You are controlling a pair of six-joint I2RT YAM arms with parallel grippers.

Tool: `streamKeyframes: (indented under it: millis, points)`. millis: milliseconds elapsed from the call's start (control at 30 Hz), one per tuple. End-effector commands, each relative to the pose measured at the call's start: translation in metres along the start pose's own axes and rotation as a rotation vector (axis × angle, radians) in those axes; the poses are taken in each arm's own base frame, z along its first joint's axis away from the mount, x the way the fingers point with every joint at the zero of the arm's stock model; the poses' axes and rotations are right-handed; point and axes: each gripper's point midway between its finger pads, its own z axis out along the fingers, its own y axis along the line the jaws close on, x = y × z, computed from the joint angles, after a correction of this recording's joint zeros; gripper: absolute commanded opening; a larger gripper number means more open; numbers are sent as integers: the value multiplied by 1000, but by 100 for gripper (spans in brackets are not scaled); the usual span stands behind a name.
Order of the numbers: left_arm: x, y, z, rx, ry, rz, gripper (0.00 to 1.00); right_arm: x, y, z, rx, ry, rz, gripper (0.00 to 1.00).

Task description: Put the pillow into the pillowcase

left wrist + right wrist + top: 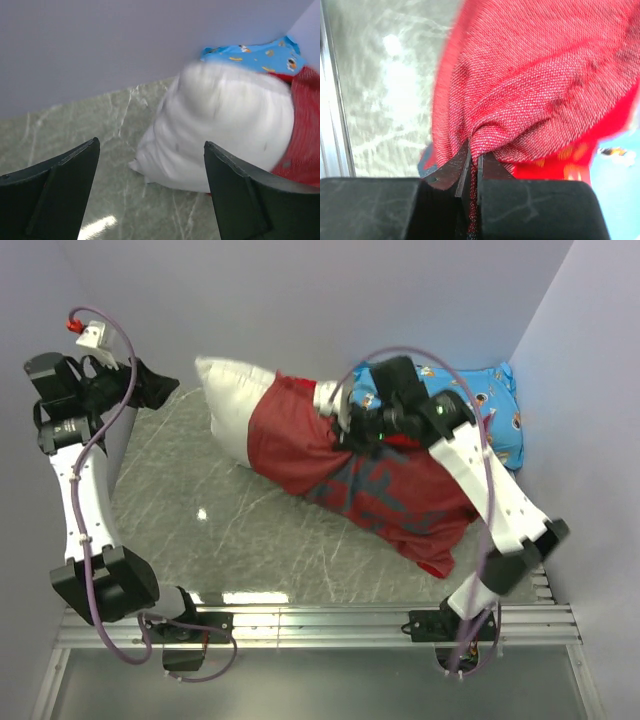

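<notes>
The right gripper [345,428] [474,157] is closed tight on a bunched fold of the pillowcase [375,485] [545,75]. In the right wrist view the red weave is pinched between the two dark fingers with no gap showing, and the cloth rises away from them in a taut ridge. From above, this grip sits on the far edge of the case, close to its open mouth. The left gripper [160,387] [151,145] stands wide apart and holds nothing. It sits near the far left corner of the surface [200,510] [75,125], aimed at the bare end of the pillow [235,405] [225,130] but well clear of it. The pillow slants over the surface, running from far left towards the near right, and most of it is inside the case. Only its plump white end sticks out at the left, smooth and unmarked, held up above the grey marbled top. The case's rim wraps around the pillow just past that end. The face turned upward is dull red with dark grey markings, and a strip of brighter red shows at the near right corner, where the loose cloth lies wrinkled and flat. A blue pillow [490,410] [255,55] with a cartoon print lies in the far right corner behind the right arm, against the wall and just beside the red case
</notes>
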Motion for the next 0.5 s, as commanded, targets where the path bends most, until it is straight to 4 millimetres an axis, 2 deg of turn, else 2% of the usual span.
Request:
streamKeyframes:
  millis: [0, 33, 67, 100, 167, 200, 233, 267, 333, 367, 400, 433, 467]
  points:
    - [-42, -57, -24, 224, -54, 189, 91, -32, 26, -12, 65, -73, -333, 0]
    - [-37, -65, -30, 254, -38, 261, 91, -31, 28, -9, 77, -72, -362, 0]
    - [-35, -70, -33, 273, -33, 287, 94, -15, 36, 2, 51, -40, -363, 0]
    - [-30, -77, -35, 301, -26, 298, 95, -15, 43, 2, 45, -44, -377, 0]
    - [-6, -92, -38, 357, 31, 366, 95, -1, 48, 11, 38, -10, -374, 0]
    - [4, -91, -35, 363, 50, 536, 96, 3, 46, 13, 42, 2, -372, 0]
    - [33, -103, -43, 402, 150, 509, 96, 5, 46, 15, 46, 10, -366, 0]
    - [49, -125, -40, 479, 191, 569, 96, 7, 45, 15, 48, 20, -370, 0]
    - [74, -134, -41, 529, 259, 653, 96, 5, 43, 12, 63, 18, -379, 0]
    - [93, -144, -45, 578, 300, 625, 97, 6, 43, 10, 67, 24, -386, 0]
    - [102, -147, -46, 601, 323, 626, 97, 7, 45, 9, 63, 27, -393, 0]
    - [121, -146, -44, 631, 371, 668, 98, 10, 47, 7, 55, 35, -393, 0]
    - [127, -143, -41, 631, 378, 696, 97, 11, 50, 3, 55, 31, -402, 0]
